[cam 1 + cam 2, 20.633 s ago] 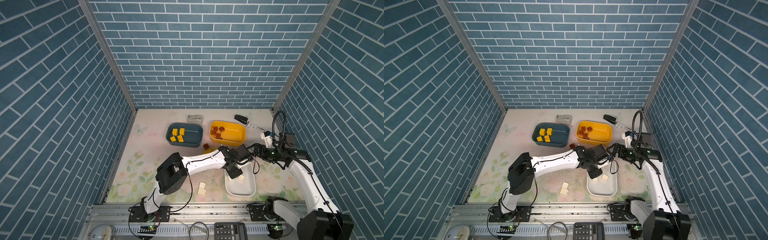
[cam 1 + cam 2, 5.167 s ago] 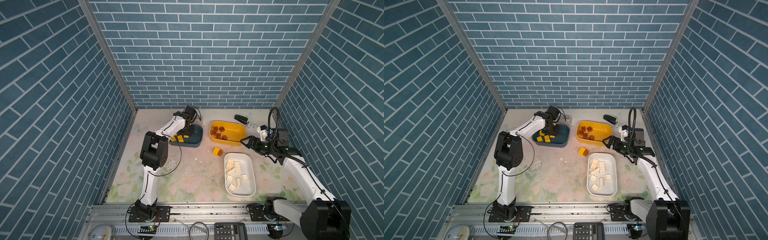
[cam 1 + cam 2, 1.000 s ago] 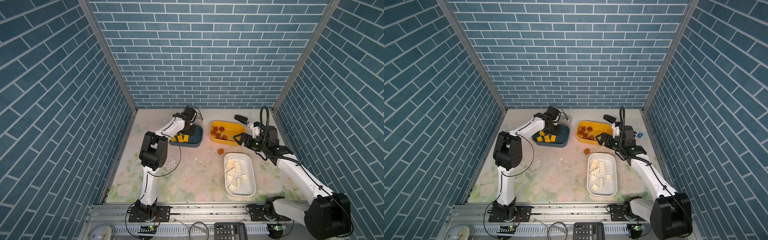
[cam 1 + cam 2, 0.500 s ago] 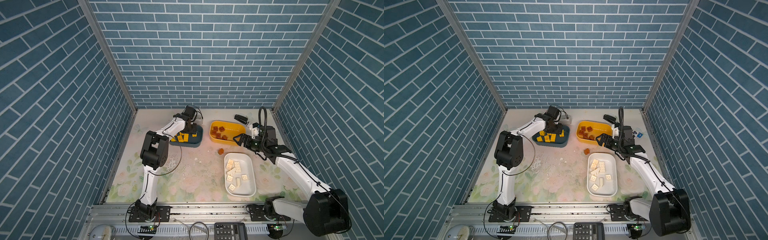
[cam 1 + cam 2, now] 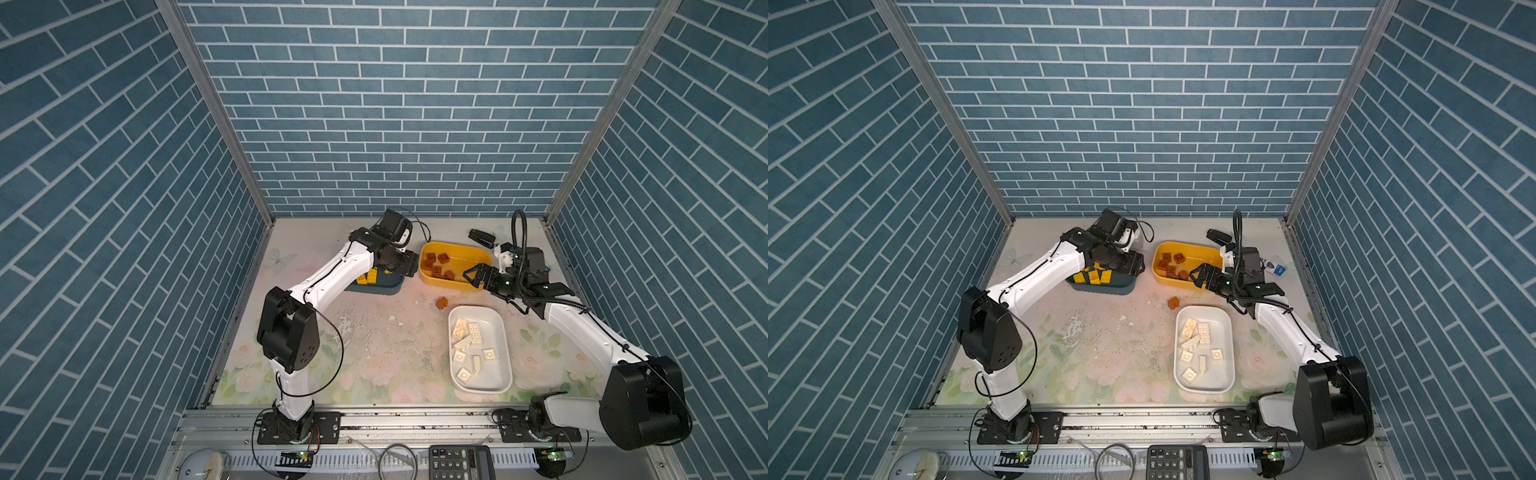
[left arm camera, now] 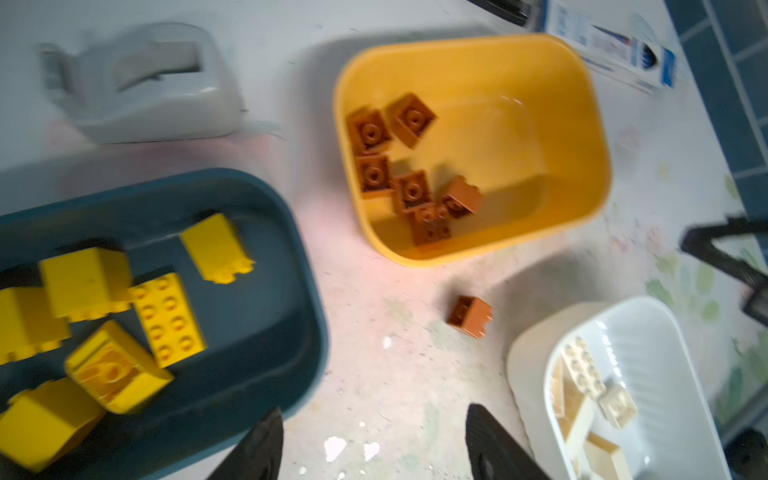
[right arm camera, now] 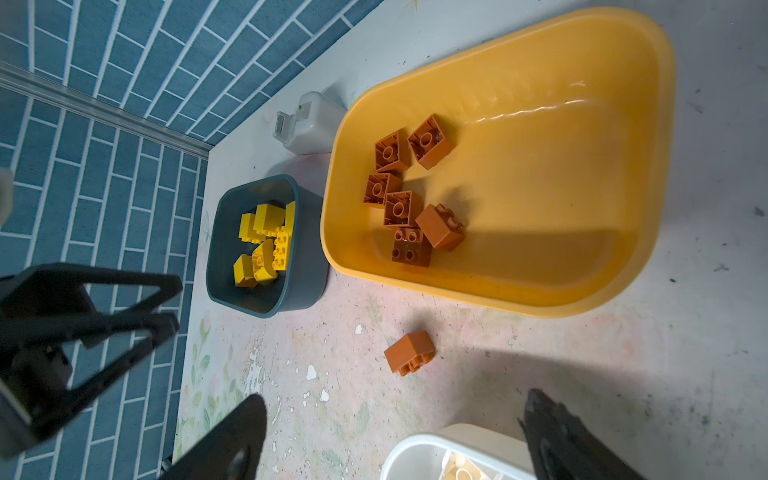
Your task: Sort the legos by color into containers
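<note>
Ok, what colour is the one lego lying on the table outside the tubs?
The loose lego is reddish-brown; the right wrist view shows it best.

The dark blue plastic tub holds yellow studded bricks, the yellow tub reddish-brown bricks, the white tub cream bricks; one loose brown brick lies outside.

Grey tape dispenser, black stapler and white-blue box lie on the flowered tabletop.
</note>
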Controlling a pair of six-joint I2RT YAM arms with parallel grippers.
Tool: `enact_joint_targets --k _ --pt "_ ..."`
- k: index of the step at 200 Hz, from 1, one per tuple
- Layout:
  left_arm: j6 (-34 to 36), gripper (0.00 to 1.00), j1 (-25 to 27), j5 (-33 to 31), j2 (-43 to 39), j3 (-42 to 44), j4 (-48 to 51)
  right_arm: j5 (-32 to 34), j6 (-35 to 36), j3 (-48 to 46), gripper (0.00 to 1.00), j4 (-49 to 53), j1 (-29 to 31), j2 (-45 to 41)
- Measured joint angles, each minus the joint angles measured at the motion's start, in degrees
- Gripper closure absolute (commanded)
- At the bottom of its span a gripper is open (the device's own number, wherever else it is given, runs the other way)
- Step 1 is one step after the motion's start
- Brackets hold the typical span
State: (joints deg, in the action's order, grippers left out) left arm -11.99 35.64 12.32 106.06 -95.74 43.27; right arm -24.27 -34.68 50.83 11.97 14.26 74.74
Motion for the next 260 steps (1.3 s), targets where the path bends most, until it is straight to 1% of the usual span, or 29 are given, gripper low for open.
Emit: enact_joint_targets --k 18,36,66,93,123,157,191,199,214,231,243,260 --pt "1.81 0.29 3.34 2.12 1.40 1.01 0.07 0.00 0.20 1.40 0.03 0.26 0.00 0.35" --pt "3.82 0.30 5.27 2.84 3.69 1.11 -0.57 0.00 0.66 2.75 0.03 1.05 -0.02 0.50" --pt "6.99 0.34 6.91 3.21 6.62 1.97 -3.17 -0.09 1.55 3.23 0.03 2.08 -0.52 0.50" --pt "9.57 0.38 8.63 2.49 9.33 3.23 -7.65 -0.24 1.99 3.23 0.03 3.17 -1.33 0.48" --pt "10.32 0.42 10.10 1.31 13.40 3.39 -11.56 -0.33 2.16 2.75 0.03 3.63 -2.12 -0.50" --pt "10.69 0.45 10.88 0.15 15.87 3.58 -15.06 -0.37 2.45 1.05 0.03 4.33 -3.15 -3.48" --pt "11.43 0.54 11.76 -1.27 17.92 3.41 -16.70 -0.39 3.04 -0.33 0.03 5.05 -4.17 -5.99" --pt "11.61 0.59 11.85 -1.66 18.58 3.30 -16.90 -0.42 3.06 -0.66 0.03 5.20 -4.26 -6.51" --pt "11.67 0.70 11.91 -2.14 19.82 3.08 -17.27 -0.46 3.10 -1.09 0.03 5.53 -4.48 -7.17" --pt "11.76 0.80 11.89 -2.62 19.87 2.78 -17.49 -0.57 3.17 -1.14 0.03 5.79 -4.61 -7.26" --pt "11.61 0.83 11.89 -3.10 19.85 2.78 -17.49 -0.66 3.19 -1.14 0.03 6.01 -4.81 -7.26" --pt "11.65 0.83 11.91 -3.50 19.71 2.78 -16.94 -0.94 3.21 -1.14 0.03 6.12 -5.01 -7.23"
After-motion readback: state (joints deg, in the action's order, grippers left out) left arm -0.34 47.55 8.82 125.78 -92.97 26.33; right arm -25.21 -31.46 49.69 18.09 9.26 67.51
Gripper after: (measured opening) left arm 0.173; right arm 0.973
